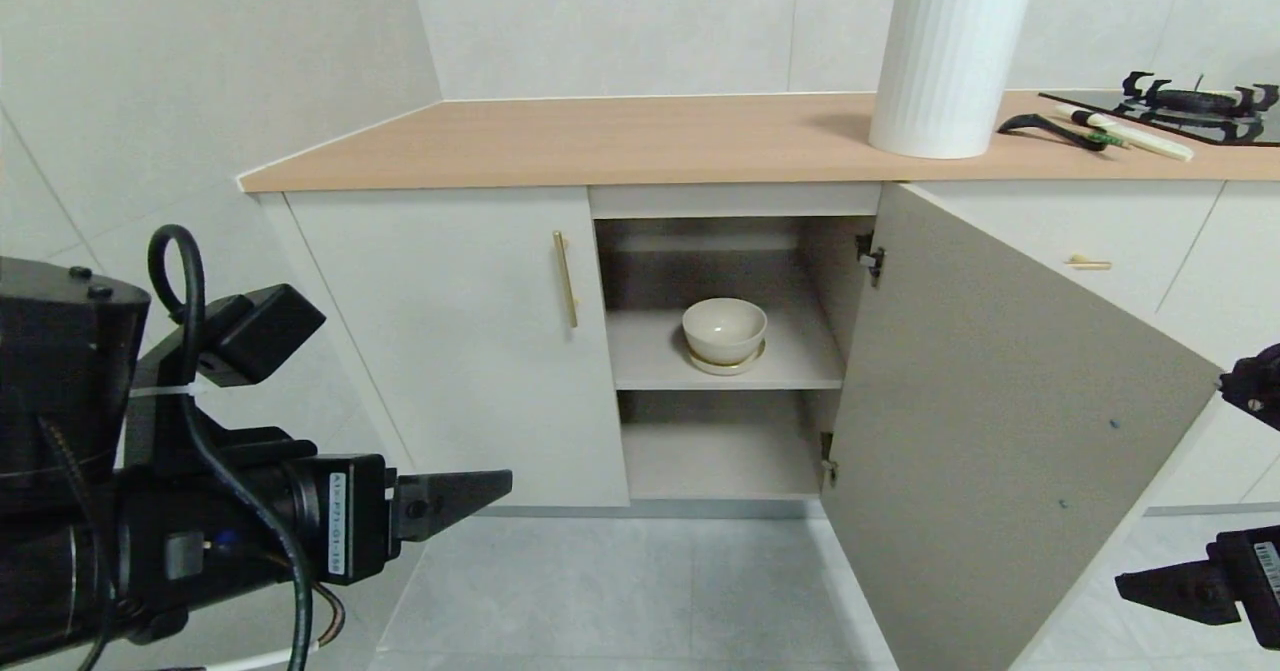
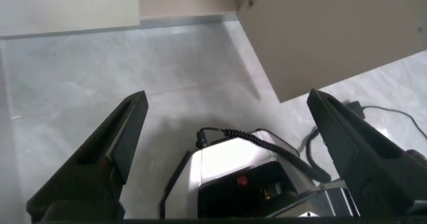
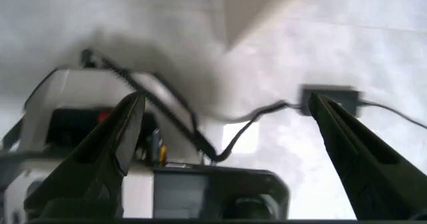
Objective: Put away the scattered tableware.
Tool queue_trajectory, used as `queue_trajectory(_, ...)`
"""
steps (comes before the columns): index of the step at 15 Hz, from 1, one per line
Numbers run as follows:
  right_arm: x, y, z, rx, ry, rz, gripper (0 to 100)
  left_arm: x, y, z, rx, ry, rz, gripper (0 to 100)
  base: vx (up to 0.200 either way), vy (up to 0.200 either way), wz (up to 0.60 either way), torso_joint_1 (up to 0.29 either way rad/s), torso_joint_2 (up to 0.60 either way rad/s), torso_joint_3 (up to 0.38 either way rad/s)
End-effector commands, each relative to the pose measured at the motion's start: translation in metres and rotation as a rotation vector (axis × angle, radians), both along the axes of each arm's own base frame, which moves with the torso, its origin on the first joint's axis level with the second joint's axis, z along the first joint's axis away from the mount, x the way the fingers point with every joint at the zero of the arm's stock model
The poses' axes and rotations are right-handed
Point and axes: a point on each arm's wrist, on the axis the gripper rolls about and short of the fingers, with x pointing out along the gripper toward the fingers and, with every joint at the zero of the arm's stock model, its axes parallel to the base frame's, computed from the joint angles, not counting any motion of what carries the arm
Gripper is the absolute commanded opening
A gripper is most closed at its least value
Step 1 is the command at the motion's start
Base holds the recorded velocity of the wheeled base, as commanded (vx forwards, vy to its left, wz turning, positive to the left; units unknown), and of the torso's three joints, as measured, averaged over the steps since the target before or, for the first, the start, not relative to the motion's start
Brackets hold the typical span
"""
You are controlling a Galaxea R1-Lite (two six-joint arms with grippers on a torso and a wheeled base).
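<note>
**Head view.** Bowl (image 1: 724, 328) on a saucer (image 1: 724, 361), mid-shelf (image 1: 650, 356) in the open cabinet, near the front edge. A dark-handled utensil (image 1: 1050, 129) and a pale utensil (image 1: 1130, 136) lay flat at the right end of the countertop (image 1: 560, 141), between a ribbed white cylinder (image 1: 950, 61) and the hob (image 1: 1195, 106). Cabinet door (image 1: 1000, 401) stood swung wide. Left gripper (image 1: 450, 501) hung low at the left, right gripper (image 1: 1180, 586) low at the right, beyond the door.

**Left wrist view.** Fingers (image 2: 100, 164) were spread wide over the floor, nothing between them.

**Right wrist view.** Fingers (image 3: 100, 164) were likewise spread and empty.

**Hazards, as judged.**
- The right arm could clip the open door on its way up.
- The thin utensils lay flat and could slip from a pinch.
- The tall cylinder just beside them could be toppled.
- The bowl could be nudged off the shelf by a careless placement.
</note>
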Motion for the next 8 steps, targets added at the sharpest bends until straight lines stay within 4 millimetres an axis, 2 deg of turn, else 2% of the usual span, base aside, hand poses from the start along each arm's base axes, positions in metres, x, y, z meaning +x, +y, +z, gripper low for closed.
queue_trajectory(1, 0.0, -0.01, 0.006, -0.025, 0.004, -0.052, 100, 0.0, 0.0, -0.002, 0.004, 0.006, -0.002, 100, 0.0, 0.0, 0.0, 0.0, 0.0, 0.0)
queue_trajectory(4, 0.007, -0.034, 0.007, -0.108, 0.015, -0.183, 100, 0.0, 0.0, -0.001, 0.002, 0.005, -0.001, 100, 0.0, 0.0, 0.0, 0.0, 0.0, 0.0)
queue_trajectory(7, 0.024, -0.052, 0.005, -0.156, -0.004, -0.309, 100, 0.0, 0.0, -0.002, 0.003, 0.008, -0.002, 100, 0.0, 0.0, 0.0, 0.0, 0.0, 0.0)
queue_trajectory(8, 0.035, -0.056, 0.004, -0.147, -0.041, -0.344, 100, 0.0, 0.0, -0.002, 0.003, 0.008, -0.002, 100, 0.0, 0.0, 0.0, 0.0, 0.0, 0.0)
